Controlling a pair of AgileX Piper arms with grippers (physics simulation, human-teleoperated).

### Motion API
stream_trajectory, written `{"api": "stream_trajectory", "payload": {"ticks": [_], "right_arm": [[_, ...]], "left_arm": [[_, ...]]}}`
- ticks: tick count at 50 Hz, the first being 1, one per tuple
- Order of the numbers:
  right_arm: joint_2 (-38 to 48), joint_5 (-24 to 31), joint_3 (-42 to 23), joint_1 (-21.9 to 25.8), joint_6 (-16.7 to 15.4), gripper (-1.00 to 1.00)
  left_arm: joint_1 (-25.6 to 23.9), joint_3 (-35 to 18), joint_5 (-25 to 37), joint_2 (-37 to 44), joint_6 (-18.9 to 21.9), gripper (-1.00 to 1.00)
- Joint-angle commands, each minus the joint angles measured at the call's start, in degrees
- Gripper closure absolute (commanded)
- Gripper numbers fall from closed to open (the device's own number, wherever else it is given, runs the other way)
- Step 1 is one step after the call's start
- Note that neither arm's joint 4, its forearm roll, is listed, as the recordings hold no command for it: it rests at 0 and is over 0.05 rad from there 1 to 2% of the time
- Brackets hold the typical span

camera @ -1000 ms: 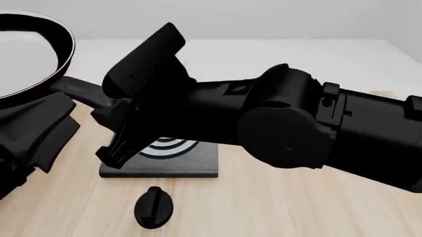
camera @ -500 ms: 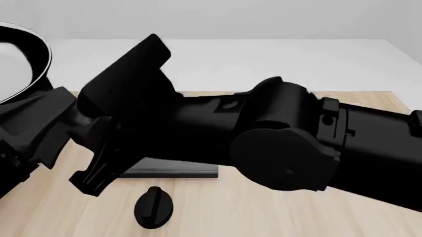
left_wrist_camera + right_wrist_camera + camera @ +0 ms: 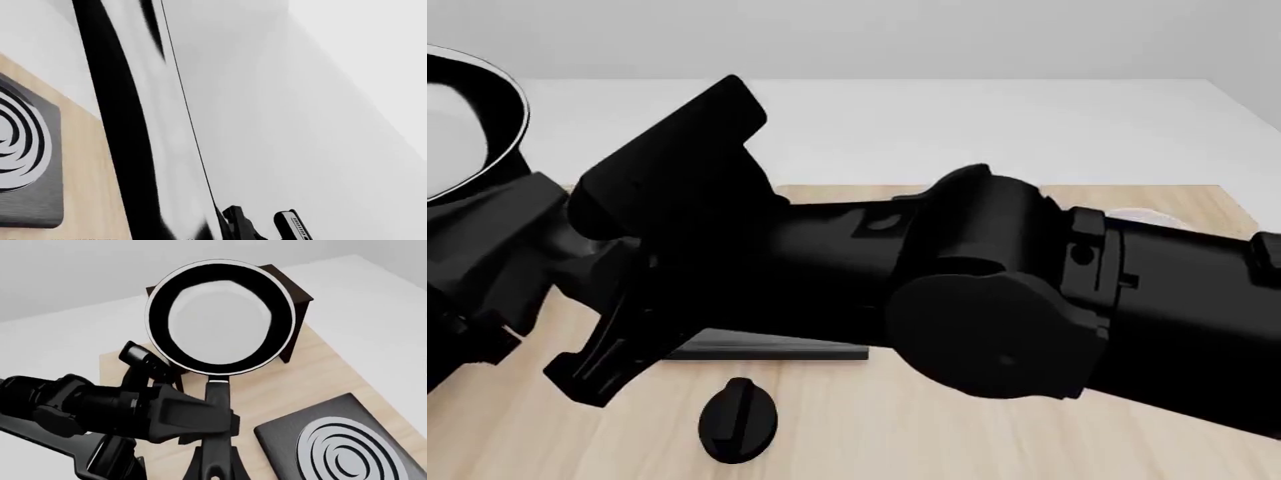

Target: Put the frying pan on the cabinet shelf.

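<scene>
Over a pale wooden table (image 3: pixel 313 375), both grippers hold the frying pan (image 3: pixel 220 317) by its handle, apparently above the cabinet shelf (image 3: pixel 300 290); lowering comes next.

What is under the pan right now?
In the right wrist view the pan hangs over the dark cabinet, hiding most of its top. Only its far corner and one side show; whether the pan touches it cannot be told.
</scene>
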Motion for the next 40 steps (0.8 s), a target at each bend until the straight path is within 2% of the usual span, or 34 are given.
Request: {"api": "stream_trajectory", "payload": {"ticks": [1,4,5,8,9,13,20,22,24,26,27,29,30,32,38,40], "right_arm": [[-3.4,-1.1,-0.1,1.4,-2.0,1.00],[-3.7,-1.1,0.1,0.9,-2.5,1.00],[-3.8,-1.1,0.2,0.5,-2.9,-1.00],[-4.4,-0.2,-0.5,-0.7,-1.8,-1.00],[-5.0,-0.1,-0.4,-1.1,-2.8,-1.00],[-7.9,0.7,0.2,-2.8,-3.2,-1.00],[-15.7,2.5,2.8,-8.0,-0.6,-1.00],[-17.4,3.7,3.1,-8.0,0.2,-1.00],[-20.6,4.4,3.9,-10.8,0.9,-1.00],[-22.8,5.5,4.5,-13.1,0.4,-1.00],[-24.5,5.9,5.0,-15.2,1.7,-1.00],[-27.3,6.1,5.9,-17.1,0.0,-1.00],[-28.8,6.6,6.4,-19.2,1.0,-1.00],[-31.6,7.2,7.8,-21.9,0.9,-1.00],[-38.2,7.7,14.6,-26.7,1.5,-1.00],[-41.0,7.7,17.3,-28.5,3.0,-1.00]], "left_arm": [[2.0,0.6,0.5,0.0,1.5,1.00],[2.7,0.6,0.5,-0.4,1.2,1.00],[2.8,0.5,0.6,-0.5,1.3,1.00],[3.7,0.3,0.9,-1.1,1.0,1.00],[3.8,0.2,1.0,-1.2,1.0,1.00],[4.3,0.0,1.6,-1.9,1.0,1.00],[5.3,-0.1,2.4,-2.8,1.0,1.00],[5.6,0.0,2.4,-3.1,0.8,1.00],[5.8,0.0,2.5,-3.3,0.7,1.00],[6.0,0.1,2.6,-3.5,0.7,1.00],[6.1,0.1,2.7,-3.6,0.7,1.00],[6.3,0.1,2.9,-3.7,0.8,1.00],[6.4,0.2,2.9,-3.8,0.8,1.00],[6.8,0.3,2.9,-3.8,0.9,1.00],[8.4,0.1,3.0,-3.7,0.9,1.00],[8.9,-0.2,3.0,-3.4,0.8,1.00]]}}
